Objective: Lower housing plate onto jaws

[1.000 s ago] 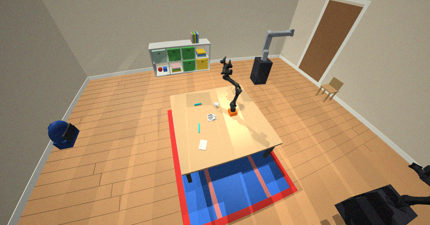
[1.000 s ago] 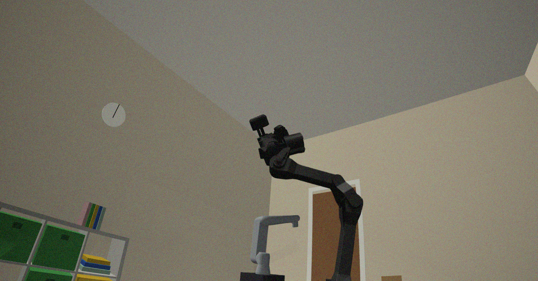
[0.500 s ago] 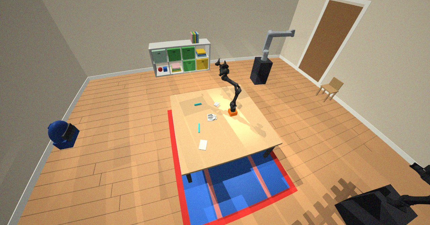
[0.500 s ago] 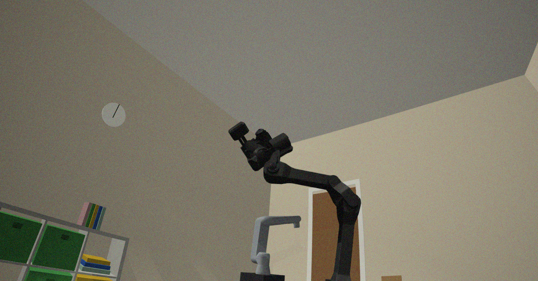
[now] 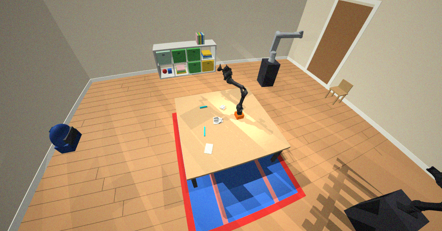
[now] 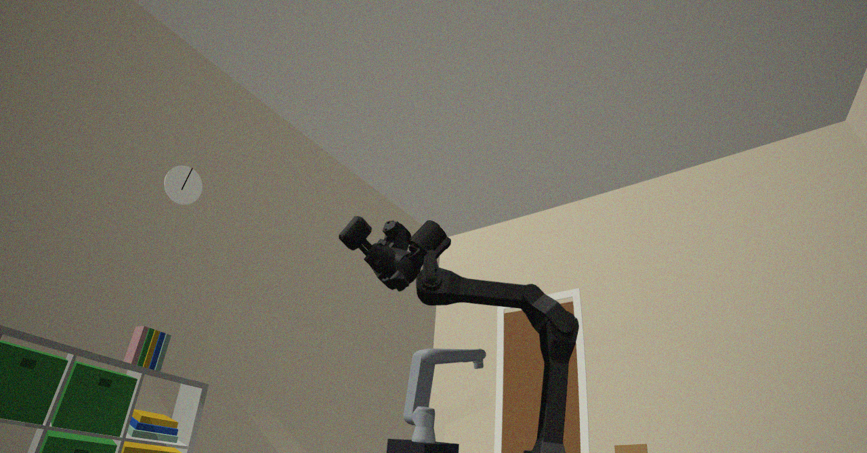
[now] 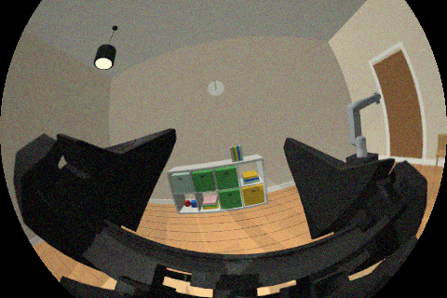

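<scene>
My gripper [image 5: 223,66] [image 7: 231,140] is open and empty, held high above the back of the table and pointing towards the far wall, well away from the parts. A small white assembly [image 5: 218,120] with grey parts on it lies near the middle of the table. A smaller white piece [image 5: 222,107] with dark spots lies separately behind it. Both are too small to tell which is the housing plate, or to see the jaws, pins and stubs clearly. The wrist view shows none of the parts.
On the wooden table [image 5: 247,143] are two cyan bars, one at the back [image 5: 203,107] and one nearer the front [image 5: 204,131], and a white sheet [image 5: 208,148]. My orange base [image 5: 239,115] stands right of the assembly. A shelf [image 5: 184,45] [image 7: 261,158] stands by the far wall.
</scene>
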